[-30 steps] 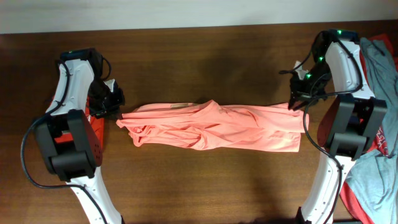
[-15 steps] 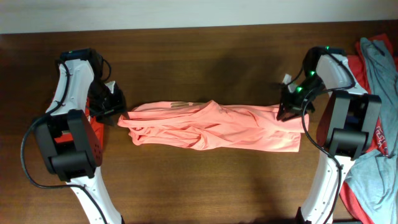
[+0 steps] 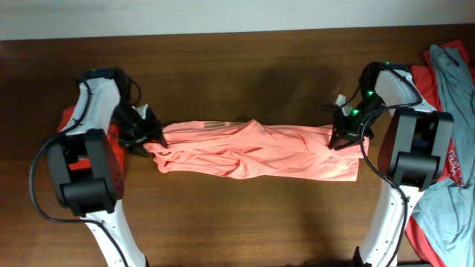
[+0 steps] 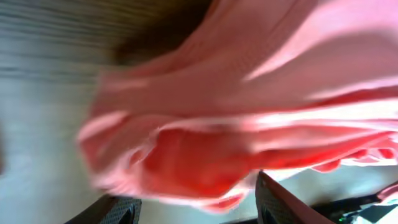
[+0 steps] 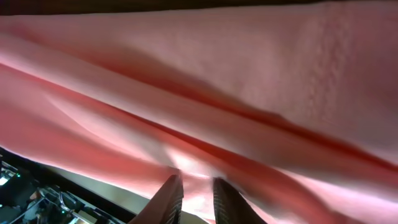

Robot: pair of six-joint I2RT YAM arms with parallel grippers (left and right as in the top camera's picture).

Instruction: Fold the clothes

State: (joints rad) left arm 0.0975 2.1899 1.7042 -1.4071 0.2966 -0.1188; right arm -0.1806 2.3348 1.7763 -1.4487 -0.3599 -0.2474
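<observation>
- At the left edge of the counter, a bit of red cloth peeks out from under the left arm; most of it is hidden.
- The left gripper sits right at the left end of the salmon-pink shirt. From its wrist camera, the two dark fingers stand wide apart and released, with blurred pink fabric bunched just beyond them and nothing pinched.
- The salmon-pink shirt lies in a long, rumpled band across the middle of the counter, running from one gripper to the other. Its left half is creased and folded over itself, with a rounded lump at the lower left. Its right half is flatter and ends in a fairly square edge.
- The right gripper is down on the shirt's upper right corner. Its fingers are drawn close together, slightly open over the pink fabric.
- Along the right edge of the counter, beyond the right arm, a grey-blue shirt is draped over a red garment that shows some white marks.
</observation>
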